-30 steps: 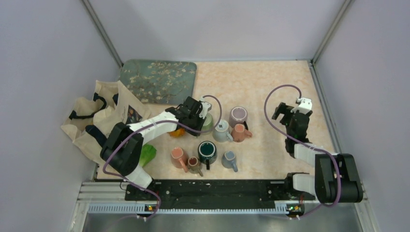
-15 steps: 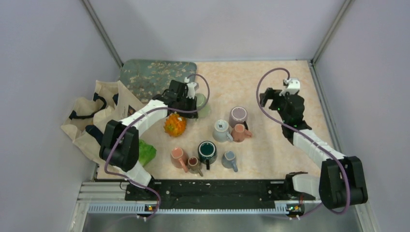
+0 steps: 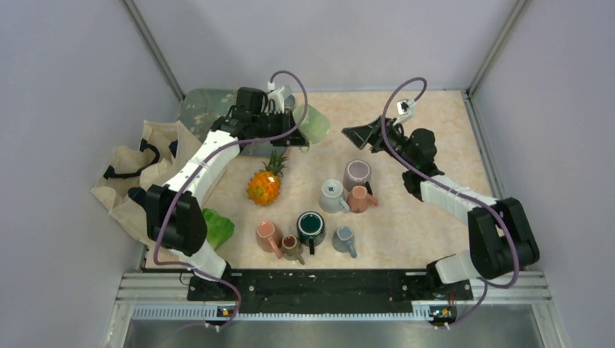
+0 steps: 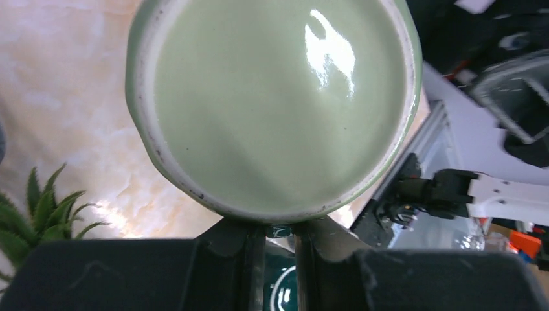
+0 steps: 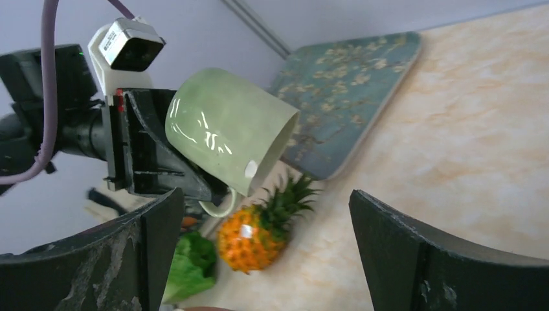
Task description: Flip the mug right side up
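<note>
The pale green mug (image 3: 314, 124) hangs in the air over the back of the table, tipped on its side. My left gripper (image 3: 294, 132) is shut on its handle. In the left wrist view the mug's glazed base (image 4: 272, 97) fills the frame, and the left gripper (image 4: 280, 241) pinches a thin part below it. My right gripper (image 3: 357, 135) is open and empty, just right of the mug and pointing at it. In the right wrist view the mug (image 5: 223, 129) sits ahead of the right gripper (image 5: 265, 214), with its handle (image 5: 219, 205) underneath.
A toy pineapple (image 3: 265, 181) lies below the mug. Several mugs (image 3: 335, 196) cluster at table centre, a dark green one (image 3: 311, 227) nearer me. A floral tray (image 3: 210, 119) is back left, a tote bag (image 3: 141, 174) and lettuce (image 3: 217, 228) on the left.
My left gripper lifted the green mug off the table, up and toward the back. My right arm swung left toward the mug. The pineapple now shows uncovered.
</note>
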{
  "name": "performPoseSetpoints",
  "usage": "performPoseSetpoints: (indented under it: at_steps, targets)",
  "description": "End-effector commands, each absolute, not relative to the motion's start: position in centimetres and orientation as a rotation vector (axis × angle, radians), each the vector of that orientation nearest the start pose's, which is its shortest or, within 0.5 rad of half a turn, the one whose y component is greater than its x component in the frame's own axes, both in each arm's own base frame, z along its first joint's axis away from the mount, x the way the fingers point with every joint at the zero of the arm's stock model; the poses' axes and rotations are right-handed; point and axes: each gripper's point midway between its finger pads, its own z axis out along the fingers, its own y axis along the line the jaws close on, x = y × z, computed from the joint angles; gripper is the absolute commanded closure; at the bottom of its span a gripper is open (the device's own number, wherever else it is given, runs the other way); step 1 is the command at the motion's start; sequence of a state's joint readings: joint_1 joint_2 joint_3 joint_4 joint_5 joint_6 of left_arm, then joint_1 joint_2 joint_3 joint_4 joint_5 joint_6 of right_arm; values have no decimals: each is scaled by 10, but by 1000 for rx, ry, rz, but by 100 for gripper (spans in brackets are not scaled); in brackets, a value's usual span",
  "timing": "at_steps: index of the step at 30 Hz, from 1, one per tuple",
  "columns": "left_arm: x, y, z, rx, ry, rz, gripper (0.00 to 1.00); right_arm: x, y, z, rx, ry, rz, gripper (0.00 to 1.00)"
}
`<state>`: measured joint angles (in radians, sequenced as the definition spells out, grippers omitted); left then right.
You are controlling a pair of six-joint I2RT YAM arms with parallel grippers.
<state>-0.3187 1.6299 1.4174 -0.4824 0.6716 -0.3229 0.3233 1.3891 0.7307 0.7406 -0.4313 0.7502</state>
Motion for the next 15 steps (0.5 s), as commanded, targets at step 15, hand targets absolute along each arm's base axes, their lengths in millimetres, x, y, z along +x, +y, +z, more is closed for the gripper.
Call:
performPoseSetpoints:
  at_steps: [15]
  targets:
    - [321,-283,322,490,2034,-1504,100,327,307,350,-175,1224,1910,27]
